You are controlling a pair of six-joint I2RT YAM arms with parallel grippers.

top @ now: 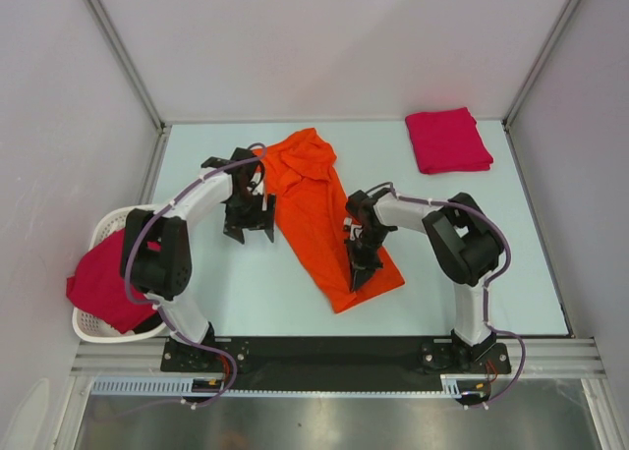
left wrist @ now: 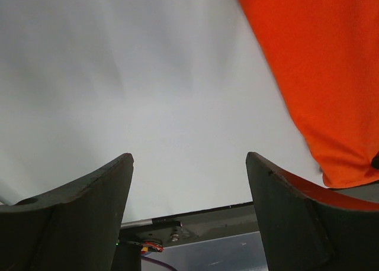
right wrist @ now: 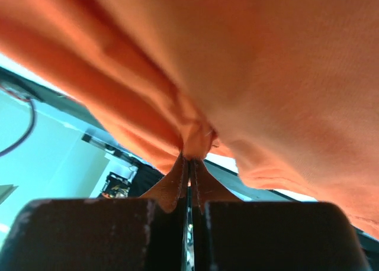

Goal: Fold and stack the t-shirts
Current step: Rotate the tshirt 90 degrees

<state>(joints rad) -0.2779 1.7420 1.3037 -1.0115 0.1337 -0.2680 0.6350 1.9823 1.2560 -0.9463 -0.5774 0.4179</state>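
right gripper (right wrist: 189, 160) pinches the orange shirt (top: 316, 209) at its near end, mid table (top: 256, 293); left gripper (left wrist: 188, 158) gapes empty beside its edge. have the left grab too before lifting, so the fold lands square

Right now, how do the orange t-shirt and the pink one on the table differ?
The orange t-shirt lies in a long diagonal strip; the pink t-shirt is folded into a compact rectangle. The right gripper is shut on the orange t-shirt; nothing touches the pink t-shirt. Both rest on the table.
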